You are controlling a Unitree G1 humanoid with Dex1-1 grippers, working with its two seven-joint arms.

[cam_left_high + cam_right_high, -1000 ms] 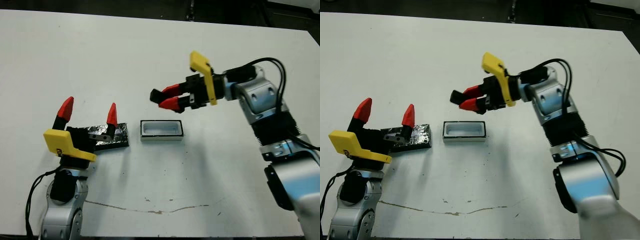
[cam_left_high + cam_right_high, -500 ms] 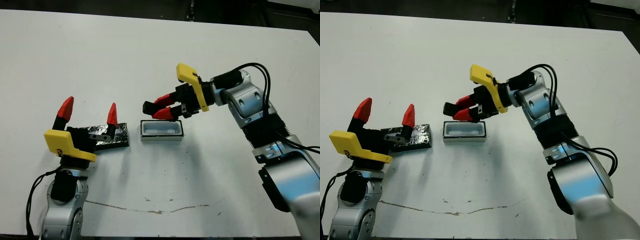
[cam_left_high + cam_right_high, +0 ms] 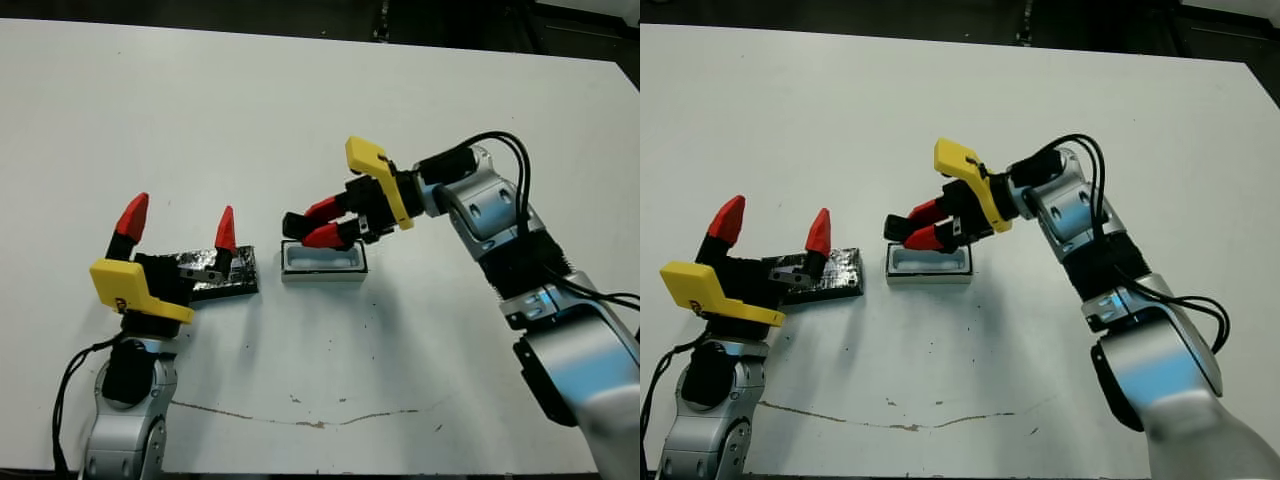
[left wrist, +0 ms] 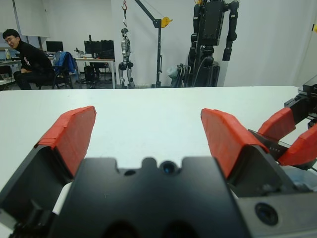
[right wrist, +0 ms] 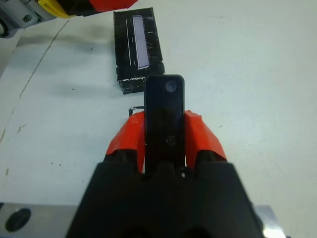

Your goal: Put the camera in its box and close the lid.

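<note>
White table (image 3: 300,100): slim glossy black camera (image 5: 164,116) is pinched by right gripper (image 3: 308,227) over white-walled box (image 3: 322,260); left gripper (image 3: 178,230) is spread wide, empty.

No text, label or number can be read anywhere.

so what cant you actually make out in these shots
- Camera: head views show only its black tip; the right gripper covers the rest.
- Box: in the right wrist view the gripper and camera hide nearly all of it; whether the camera touches it cannot be told.
- Lid: head views hide its left end behind the left gripper.
</note>
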